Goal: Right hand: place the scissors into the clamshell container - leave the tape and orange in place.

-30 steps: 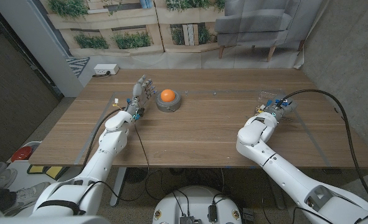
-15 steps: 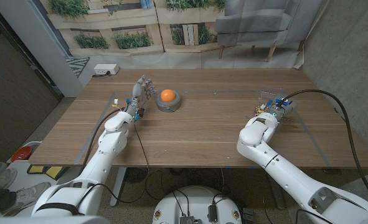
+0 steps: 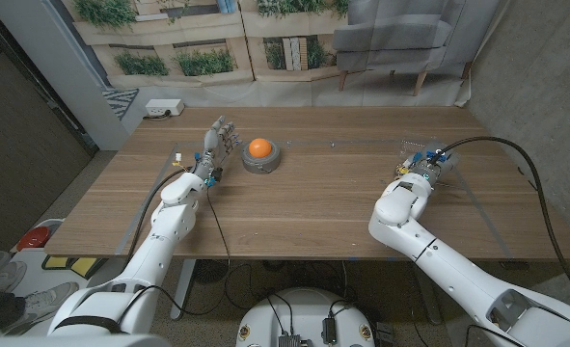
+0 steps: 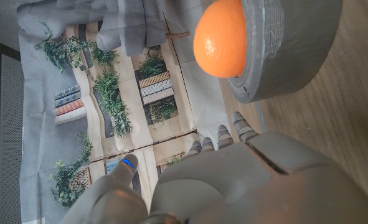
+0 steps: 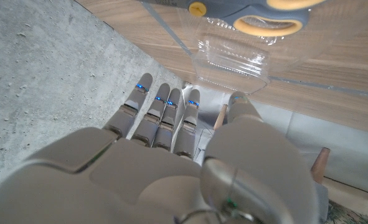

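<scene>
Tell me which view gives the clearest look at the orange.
The left wrist view: the orange is large and sharp there, sitting in the hole of the grey tape roll, beyond the left hand. The head view shows the orange small but clear, on the tape just left of the table's centre.

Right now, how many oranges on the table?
1. The round orange fruit sits on top of the grey roll of tape, on the wooden table just beside the left robot hand. None other visible.

Left hand (image 3: 222, 136) upright, fingers spread; right hand (image 3: 429, 166) empty, fingers straight.
</scene>
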`<move>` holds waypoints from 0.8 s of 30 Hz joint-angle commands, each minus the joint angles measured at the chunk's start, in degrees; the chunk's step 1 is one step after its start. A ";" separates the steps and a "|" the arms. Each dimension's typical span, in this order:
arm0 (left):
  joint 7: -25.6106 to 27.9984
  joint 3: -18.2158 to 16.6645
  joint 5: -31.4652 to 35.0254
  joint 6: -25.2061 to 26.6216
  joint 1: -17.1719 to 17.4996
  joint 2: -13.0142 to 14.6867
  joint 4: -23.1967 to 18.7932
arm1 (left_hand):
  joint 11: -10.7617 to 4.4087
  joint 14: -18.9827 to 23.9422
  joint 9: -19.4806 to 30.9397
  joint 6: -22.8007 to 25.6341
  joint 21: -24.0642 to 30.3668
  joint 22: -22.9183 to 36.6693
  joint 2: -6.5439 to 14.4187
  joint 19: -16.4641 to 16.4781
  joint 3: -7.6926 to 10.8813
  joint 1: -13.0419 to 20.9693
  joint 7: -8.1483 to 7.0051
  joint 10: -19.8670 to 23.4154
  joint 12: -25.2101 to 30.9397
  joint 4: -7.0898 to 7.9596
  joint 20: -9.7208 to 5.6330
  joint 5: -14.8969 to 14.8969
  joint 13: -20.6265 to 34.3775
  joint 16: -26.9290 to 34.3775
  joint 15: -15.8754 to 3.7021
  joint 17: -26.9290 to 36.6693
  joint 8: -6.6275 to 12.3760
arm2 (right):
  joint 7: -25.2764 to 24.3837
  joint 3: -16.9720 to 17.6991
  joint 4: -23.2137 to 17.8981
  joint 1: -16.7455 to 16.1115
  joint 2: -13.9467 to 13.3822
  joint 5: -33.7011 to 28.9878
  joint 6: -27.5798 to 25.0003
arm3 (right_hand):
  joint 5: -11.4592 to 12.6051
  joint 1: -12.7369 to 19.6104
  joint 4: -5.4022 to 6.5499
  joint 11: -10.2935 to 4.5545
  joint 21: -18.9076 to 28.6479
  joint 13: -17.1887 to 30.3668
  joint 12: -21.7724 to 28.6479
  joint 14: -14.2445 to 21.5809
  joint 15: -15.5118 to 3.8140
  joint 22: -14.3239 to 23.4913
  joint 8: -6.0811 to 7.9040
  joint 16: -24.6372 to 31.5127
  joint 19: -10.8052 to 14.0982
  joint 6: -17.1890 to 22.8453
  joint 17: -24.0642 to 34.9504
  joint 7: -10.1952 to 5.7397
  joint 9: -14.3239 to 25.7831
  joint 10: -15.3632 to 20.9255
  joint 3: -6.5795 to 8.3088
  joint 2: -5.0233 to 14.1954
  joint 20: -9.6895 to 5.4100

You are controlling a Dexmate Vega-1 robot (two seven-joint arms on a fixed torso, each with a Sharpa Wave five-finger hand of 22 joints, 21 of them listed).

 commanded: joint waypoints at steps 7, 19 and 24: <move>0.01 -0.10 -0.05 -0.01 -0.19 0.02 0.31 | -0.04 -4.55 0.24 0.07 -0.18 0.28 6.24 0.14 0.03 -0.10 0.12 -3.88 0.40 0.01 0.46 0.32 0.28 0.42 0.20 0.24 -0.02 | -5.66 -1.43 -8.23 -0.53 -8.84 13.63 5.04 | -0.77 -8.12 3.56 0.38 -2.78 -3.64 -5.68 -6.27 0.35 -0.22 -0.43 -0.04 -2.57 -5.87 -5.13 -0.74 0.23 -4.23 -2.22 -0.02 0.49; -0.16 0.00 -0.01 -0.15 -0.51 -0.02 0.75 | -0.07 -4.51 0.24 0.08 -0.21 0.28 6.25 0.18 0.05 -0.09 0.09 -3.91 0.39 0.00 0.44 0.32 0.27 0.43 0.19 0.24 -0.02 | -7.77 -1.29 -10.71 -0.93 -12.23 17.96 8.62 | -0.62 -14.46 6.55 0.32 -4.99 -5.74 -8.65 -9.86 0.88 -0.34 -0.76 0.02 -4.68 -10.45 -7.91 -1.72 0.12 -6.86 -3.98 0.94 0.75; -0.24 0.05 -0.04 -0.21 -0.55 -0.08 0.84 | -0.03 -4.52 0.24 0.03 -0.22 0.28 6.26 0.19 0.06 -0.08 0.06 -3.91 0.39 0.00 0.43 0.32 0.27 0.43 0.18 0.23 -0.04 | -7.70 -2.52 -10.81 0.07 -12.82 18.04 7.67 | -0.44 -14.57 6.32 0.11 -5.38 -6.23 -9.32 -10.82 0.82 -0.38 -0.89 -0.10 -4.70 -11.96 -8.75 -1.89 0.04 -7.75 -3.95 0.91 0.69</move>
